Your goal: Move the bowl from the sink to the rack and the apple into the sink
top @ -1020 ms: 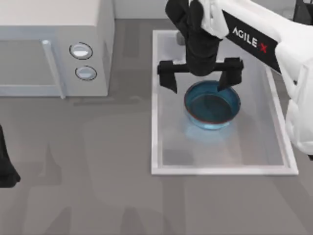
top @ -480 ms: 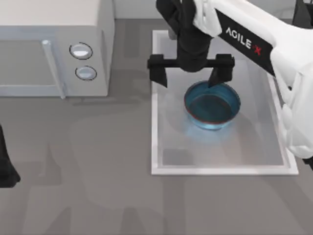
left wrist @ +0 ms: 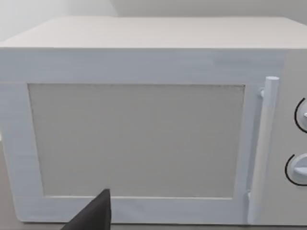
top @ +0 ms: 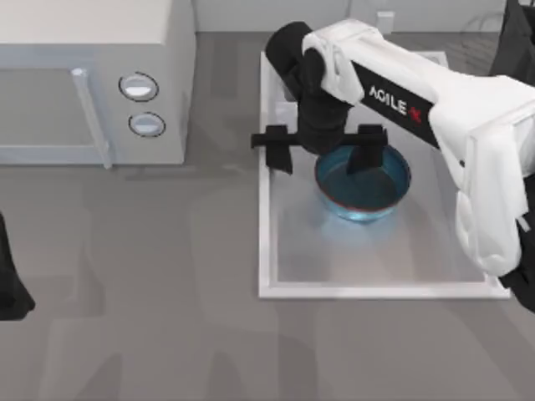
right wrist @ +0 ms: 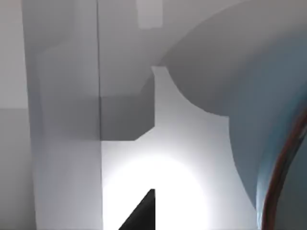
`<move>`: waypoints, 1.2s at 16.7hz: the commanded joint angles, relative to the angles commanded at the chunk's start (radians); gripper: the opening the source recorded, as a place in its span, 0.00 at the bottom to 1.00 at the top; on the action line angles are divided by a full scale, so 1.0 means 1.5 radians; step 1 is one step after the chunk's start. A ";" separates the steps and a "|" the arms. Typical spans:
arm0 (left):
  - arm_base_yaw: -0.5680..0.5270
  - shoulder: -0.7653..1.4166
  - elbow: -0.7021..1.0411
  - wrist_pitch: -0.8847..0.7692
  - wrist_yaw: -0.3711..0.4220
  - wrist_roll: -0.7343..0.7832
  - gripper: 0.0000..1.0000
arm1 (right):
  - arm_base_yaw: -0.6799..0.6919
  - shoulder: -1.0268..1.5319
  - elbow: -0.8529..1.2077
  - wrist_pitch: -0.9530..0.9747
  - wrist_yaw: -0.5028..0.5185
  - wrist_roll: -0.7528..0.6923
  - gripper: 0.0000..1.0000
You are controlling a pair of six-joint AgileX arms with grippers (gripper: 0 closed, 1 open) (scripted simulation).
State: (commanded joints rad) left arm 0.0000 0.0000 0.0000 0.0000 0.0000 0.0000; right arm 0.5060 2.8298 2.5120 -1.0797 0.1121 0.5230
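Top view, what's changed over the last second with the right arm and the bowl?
The right gripper, open, has come down and shifted toward the top view's left: one finger now sits over the bowl's far rim, the other outside it near the sink's left wall. Nothing is grasped yet. The bowl has stayed put in the sink; the left arm stays parked at the table's left edge, and the microwave is unchanged.

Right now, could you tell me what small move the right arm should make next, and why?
Probably close the right hand on the bowl: its fingers are open and straddle the bowl's left wall, one inside, one outside, with the bowl resting in the sink.
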 joint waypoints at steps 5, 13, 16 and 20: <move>0.000 0.000 0.000 0.000 0.000 0.000 1.00 | -0.002 0.021 -0.004 0.025 0.000 -0.002 1.00; 0.000 0.000 0.000 0.000 0.000 0.000 1.00 | -0.002 0.021 -0.004 0.025 0.000 -0.002 0.47; 0.000 0.000 0.000 0.000 0.000 0.000 1.00 | -0.002 0.021 -0.004 0.025 0.000 -0.002 0.25; 0.000 0.000 0.000 0.000 0.000 0.000 1.00 | -0.002 0.021 -0.004 0.025 0.000 -0.002 0.00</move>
State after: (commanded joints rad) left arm 0.0000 0.0000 0.0000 0.0000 0.0000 0.0000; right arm 0.5029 2.8617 2.5067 -1.0427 0.1121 0.5202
